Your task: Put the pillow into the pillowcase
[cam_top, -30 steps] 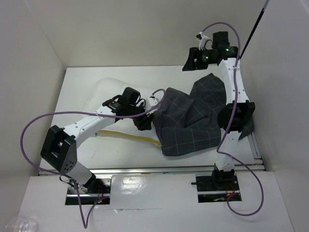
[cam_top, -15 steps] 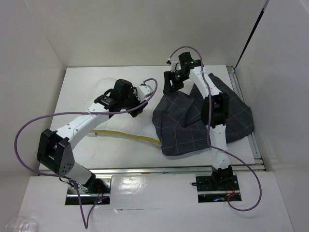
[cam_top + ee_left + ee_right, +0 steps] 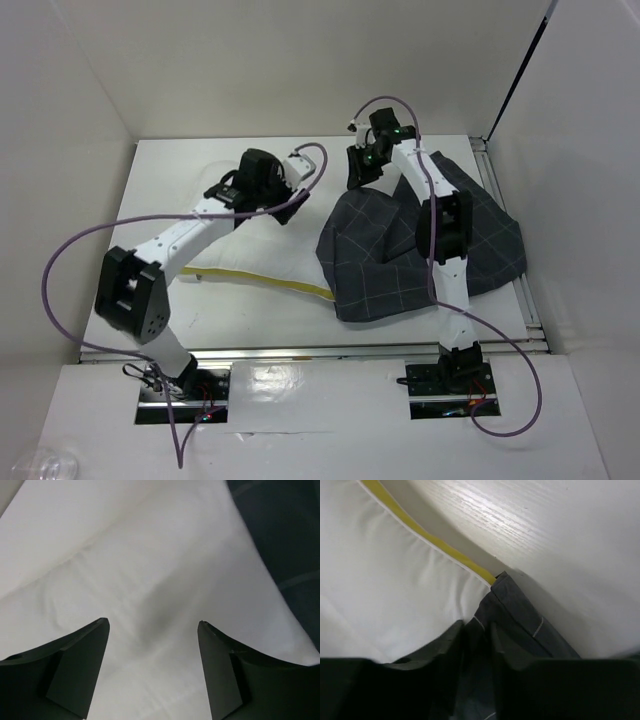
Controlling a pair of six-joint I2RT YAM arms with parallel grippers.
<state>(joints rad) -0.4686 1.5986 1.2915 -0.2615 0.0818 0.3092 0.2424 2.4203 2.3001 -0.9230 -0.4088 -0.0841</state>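
Most of the pillow [image 3: 260, 250] lies bare under the wide-open, empty left gripper [image 3: 152, 624], and only its end beneath the right gripper [image 3: 357, 172] sits inside the pillowcase [image 3: 400, 260], whose hem that gripper may or may not hold, so I judge much of the stuffing remains.

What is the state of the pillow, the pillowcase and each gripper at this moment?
pillow: lying flat, right end inside the pillowcase, most of it outside.
pillowcase: crumpled, covering only the pillow's right end.
left gripper: open above the pillow, holding nothing.
right gripper: at the pillowcase's far edge, fabric between its fingers; grip unclear.
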